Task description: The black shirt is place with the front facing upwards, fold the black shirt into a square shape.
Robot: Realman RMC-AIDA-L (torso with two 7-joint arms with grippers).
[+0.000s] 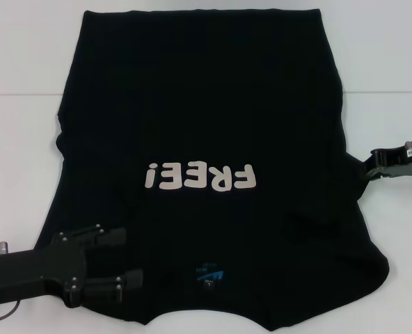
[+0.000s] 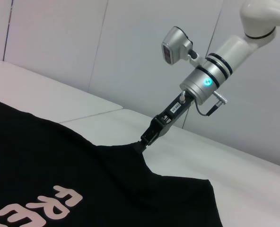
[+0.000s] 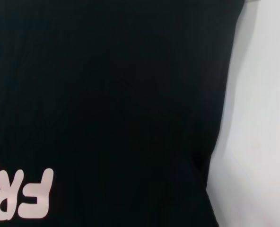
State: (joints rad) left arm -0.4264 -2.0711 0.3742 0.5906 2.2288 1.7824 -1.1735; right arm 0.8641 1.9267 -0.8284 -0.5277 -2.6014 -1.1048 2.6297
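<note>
The black shirt (image 1: 206, 118) lies spread front up on the white table (image 1: 25, 139). Its white "FREE!" lettering (image 1: 199, 177) reads upside down, and its small blue logo (image 1: 211, 273) is near the front edge. My left gripper (image 1: 133, 257) is open, its two fingers lying over the shirt's near left part. My right gripper (image 1: 369, 165) is at the shirt's right edge, half open and closing on the cloth. The left wrist view shows it (image 2: 144, 142) closing on that edge at a small raised peak. The right wrist view shows only shirt (image 3: 107, 94) and table.
White table surface (image 1: 394, 62) surrounds the shirt on the left, right and far sides. A white wall (image 2: 107, 47) stands behind the table. A seam (image 1: 18, 94) runs across the tabletop.
</note>
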